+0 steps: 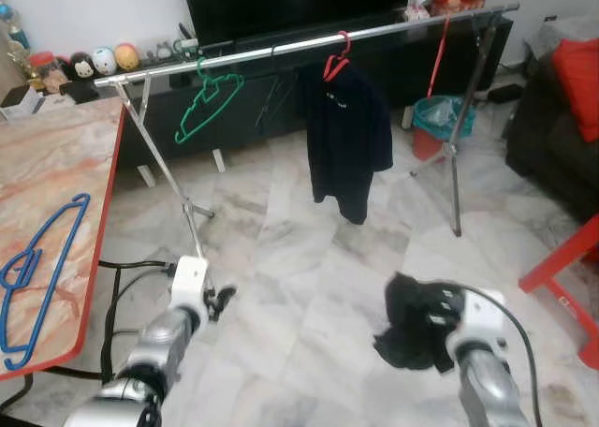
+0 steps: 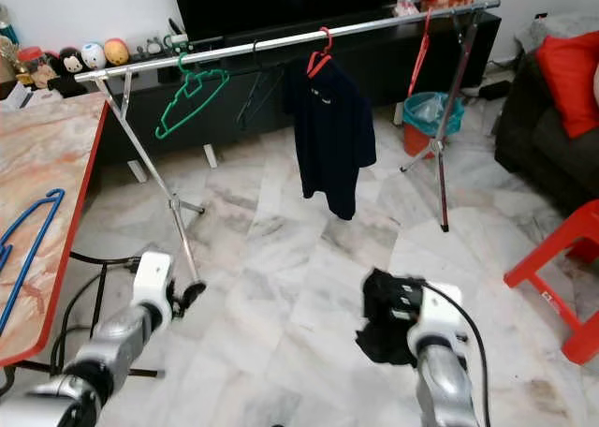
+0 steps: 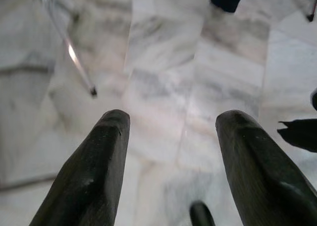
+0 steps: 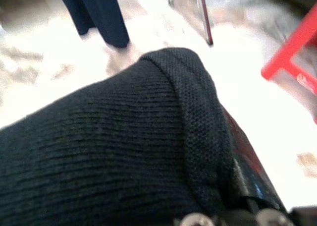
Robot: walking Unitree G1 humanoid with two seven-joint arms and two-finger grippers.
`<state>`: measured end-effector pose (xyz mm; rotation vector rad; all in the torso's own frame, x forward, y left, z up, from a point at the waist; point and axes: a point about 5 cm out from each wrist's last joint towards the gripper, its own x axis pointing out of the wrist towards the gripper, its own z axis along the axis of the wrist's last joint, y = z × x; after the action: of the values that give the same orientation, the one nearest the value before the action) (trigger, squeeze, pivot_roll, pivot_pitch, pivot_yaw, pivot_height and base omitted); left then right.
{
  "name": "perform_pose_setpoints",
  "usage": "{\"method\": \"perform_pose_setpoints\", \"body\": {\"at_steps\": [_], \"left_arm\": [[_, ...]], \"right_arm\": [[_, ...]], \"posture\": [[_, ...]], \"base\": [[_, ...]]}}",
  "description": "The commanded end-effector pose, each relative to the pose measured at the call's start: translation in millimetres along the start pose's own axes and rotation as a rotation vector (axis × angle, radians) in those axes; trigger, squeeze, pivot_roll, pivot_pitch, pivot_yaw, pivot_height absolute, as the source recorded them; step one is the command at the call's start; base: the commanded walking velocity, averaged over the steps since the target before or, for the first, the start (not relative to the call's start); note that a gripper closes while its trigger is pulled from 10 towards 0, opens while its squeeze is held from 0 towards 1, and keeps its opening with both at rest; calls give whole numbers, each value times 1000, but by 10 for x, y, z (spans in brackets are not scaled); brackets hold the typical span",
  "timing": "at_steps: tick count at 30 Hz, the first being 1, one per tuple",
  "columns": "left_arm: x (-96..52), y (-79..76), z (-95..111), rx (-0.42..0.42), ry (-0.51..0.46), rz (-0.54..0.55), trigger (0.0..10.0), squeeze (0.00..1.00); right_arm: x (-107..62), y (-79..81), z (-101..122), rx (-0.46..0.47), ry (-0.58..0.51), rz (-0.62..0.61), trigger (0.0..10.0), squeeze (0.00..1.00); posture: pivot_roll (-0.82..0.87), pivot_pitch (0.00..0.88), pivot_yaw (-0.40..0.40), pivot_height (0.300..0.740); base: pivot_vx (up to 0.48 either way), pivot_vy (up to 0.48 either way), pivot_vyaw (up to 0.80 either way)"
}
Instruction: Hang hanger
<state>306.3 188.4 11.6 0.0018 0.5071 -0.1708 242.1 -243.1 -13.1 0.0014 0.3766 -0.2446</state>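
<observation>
Right hand clamped on a black garment – left hand spread apart, high over the floor

This is a home living room, shown by the white marble-tiled floor, a large black television on a long black low cabinet, a dark sofa with a red cushion, and a silver metal clothes rail carrying a dark shirt.
</observation>
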Motion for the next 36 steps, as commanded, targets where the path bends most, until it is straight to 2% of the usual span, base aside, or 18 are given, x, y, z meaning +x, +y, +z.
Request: {"method": "perform_pose_setpoints", "body": {"at_steps": [1, 7, 8, 10, 13, 14, 20, 24, 26, 28, 29, 31, 36], "left_arm": [[-37, 83, -67, -19, 23, 32, 10000, 0], [-73, 15, -243, -28, 61, 20, 10000, 0], [-89, 5, -299, -41, 71, 22, 10000, 0], [-139, -21, -460, -17, 118, 29, 10000, 0], [-205, -41, -648, -26, 178, 52, 10000, 0], [-258, -50, -782, -44, 223, 75, 10000, 0], [-335, -148, -998, -58, 303, 84, 10000, 0], [-280, -175, -899, -46, 257, 78, 10000, 0], [-195, -167, -698, 36, 180, 61, 10000, 0], [-162, -161, -607, 64, 146, 52, 10000, 0], [-118, -172, -480, 92, 96, 25, 10000, 0], [-76, -205, -346, 88, 40, -14, 10000, 0], [-16, -318, -99, 97, -59, -146, 10000, 0]], "right_arm": [[29, 49, 94, 23, -55, 12, 10000, 0], [0, -7, 65, 25, -63, 21, 10000, 0], [-3, -16, 64, 20, -62, 29, 10000, 0], [0, -33, 60, 16, -52, 54, 10000, 0], [-15, -50, -7, -5, -14, 90, 10000, 0], [-35, -88, -87, -32, 38, 87, 10000, 0], [-68, -192, -172, -35, 95, 77, 10000, 0], [-46, -214, -128, -30, 83, 87, 10000, 0], [-6, -230, -48, -39, 58, 87, 10000, 0], [16, -227, -8, -29, 45, 87, 10000, 0], [40, -204, 29, -28, 37, 112, 10000, 0], [55, -157, 57, -44, 35, 164, 10000, 0], [61, -49, 140, -106, 6, 316, 10000, 0]], "posture": [[0, 0, 129, 740], [-3, 0, 75, 740], [0, 0, 62, 740], [5, 0, 34, 740], [7, 0, -8, 740], [15, 0, -25, 740], [4, 0, -49, 740], [13, 0, -50, 740], [22, 0, -42, 740], [24, 0, -36, 740], [17, 0, -31, 740], [18, 0, -28, 740], [19, 0, -8, 740]], "base": [[0, 0, 800], [0, 0, 800], [0, 0, 800], [0, 0, 800], [0, 0, 800], [0, 0, 800], [0, 0, 640], [0, 0, 0], [0, 0, 0], [0, 0, 0], [0, 0, 0], [0, 0, 0], [0, 0, 0]]}}
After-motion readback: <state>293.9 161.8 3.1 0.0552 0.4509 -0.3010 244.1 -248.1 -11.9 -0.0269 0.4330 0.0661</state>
